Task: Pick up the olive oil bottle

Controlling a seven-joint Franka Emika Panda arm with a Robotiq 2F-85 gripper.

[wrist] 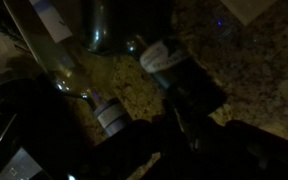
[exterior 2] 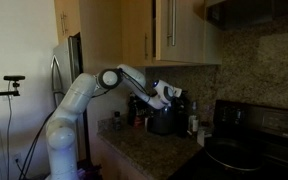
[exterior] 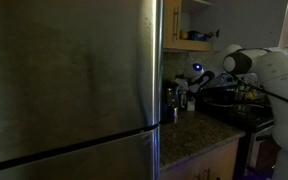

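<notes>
Three views, unevenly generous. Largest by far: a stainless refrigerator [exterior: 69, 80], filling the left half of an exterior view. Shown whole only from the opposite corner: the white arm [exterior 2: 79, 105], rising beside the end of the counter and reaching across toward the wall, under pale wooden upper cabinets [exterior 2: 179, 30] and in front of a speckled stone backsplash [exterior 2: 259, 70]. Also only there: a tripod [exterior 2: 9, 85] against the white wall at the far edge. Granite countertop [exterior: 199, 128] in both exterior views, dark and mottled, running from the refrigerator to a black stove [exterior 2: 269, 150] with a dark pan [exterior: 224, 97] on it. Between refrigerator and stove, a black appliance [exterior 2: 164, 122] at the back of the counter. Gripper [exterior 2: 176, 95] low over the back of the counter, above a cluster of bottles [exterior: 174, 100] near the stove. Released or clenched: cannot tell, with the fingers too small in the exterior views and lost in shadow in the wrist view. Seen only from the wrist, very dim and blurred: several glass bottles close together from above. Among them the olive oil bottle [wrist: 96, 88], yellowish through its glass, on the counter with a dark-capped bottle [wrist: 164, 55] just beside it. Not separable from its neighbours in either exterior view. Bare speckled granite at the upper right of the wrist view.
</notes>
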